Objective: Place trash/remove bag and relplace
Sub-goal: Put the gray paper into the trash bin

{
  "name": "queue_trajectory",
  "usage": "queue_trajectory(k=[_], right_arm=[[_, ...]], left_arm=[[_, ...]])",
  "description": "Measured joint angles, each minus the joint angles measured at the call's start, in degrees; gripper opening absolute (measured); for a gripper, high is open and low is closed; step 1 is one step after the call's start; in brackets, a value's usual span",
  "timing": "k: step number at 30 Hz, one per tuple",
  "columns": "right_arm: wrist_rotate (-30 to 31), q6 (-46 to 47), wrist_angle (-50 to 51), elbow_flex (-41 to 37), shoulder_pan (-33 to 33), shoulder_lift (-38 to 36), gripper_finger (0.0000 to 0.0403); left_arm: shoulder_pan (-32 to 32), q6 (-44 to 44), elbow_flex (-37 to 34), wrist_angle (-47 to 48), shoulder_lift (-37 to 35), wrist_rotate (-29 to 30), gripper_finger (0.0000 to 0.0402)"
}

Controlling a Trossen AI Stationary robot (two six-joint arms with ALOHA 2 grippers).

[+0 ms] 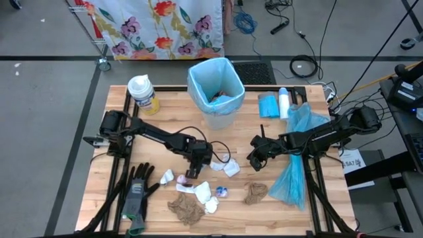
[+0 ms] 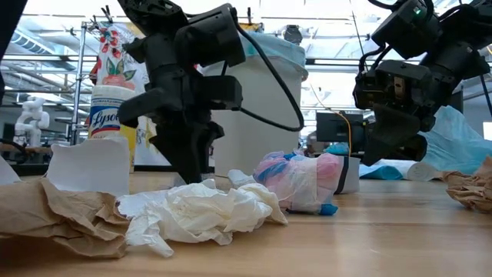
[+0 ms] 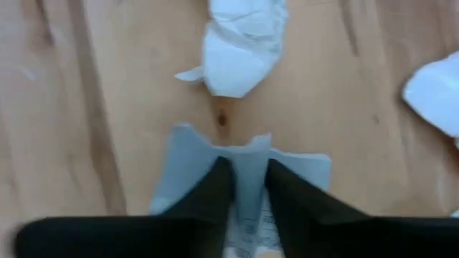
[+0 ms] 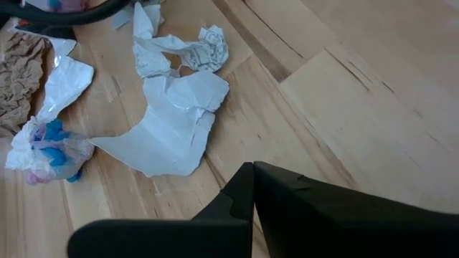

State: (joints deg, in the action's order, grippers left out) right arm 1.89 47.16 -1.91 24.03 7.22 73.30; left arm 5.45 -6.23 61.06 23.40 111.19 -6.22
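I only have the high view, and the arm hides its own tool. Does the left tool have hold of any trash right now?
Observer: Yes. The left wrist view shows the left tool pinching a pale paper scrap between its fingers.
Operator: And the right tool, is it carrying anything?
Observer: No. In the right wrist view the right tool is shut with nothing in it, above the table, and a flat white paper lies ahead of it.

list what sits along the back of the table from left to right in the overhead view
wipes canister → trash bin lined with a blue bag → folded blue bags → white roll → loose blue bag draped toward the front
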Motion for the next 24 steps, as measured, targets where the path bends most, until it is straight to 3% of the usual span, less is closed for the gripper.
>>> queue_trajectory(k=[1, 3, 8, 16, 24], right_arm=[[0.0, -0.02, -0.02, 0.02, -0.01, 0.0, 0.0], [0.0, -0.28, 0.0, 0.02, -0.01, 0.0, 0.0], [0.02, -1.22, -0.02, 0.0, -0.02, 0.0, 0.0], [0.02, -2.35, 0.0, 0.01, -0.02, 0.0, 0.0], [0.0, -2.84, 0.02, 0.02, -0.02, 0.0, 0.0]], left_arm=[[0.07, 0.68, 0.01, 0.13, -0.15, -0.04, 0.0038], [0.07, 3.61, 0.78, 0.95, -0.21, 0.14, 0.0014], [-0.17, 8.75, 7.42, 7.9, 0.45, 2.07, 0.0005], [-0.14, 8.93, 24.51, 26.93, 0.64, 7.61, 0.0003], [-0.19, 11.0, 40.74, 41.2, 0.68, 7.55, 0.0001]])
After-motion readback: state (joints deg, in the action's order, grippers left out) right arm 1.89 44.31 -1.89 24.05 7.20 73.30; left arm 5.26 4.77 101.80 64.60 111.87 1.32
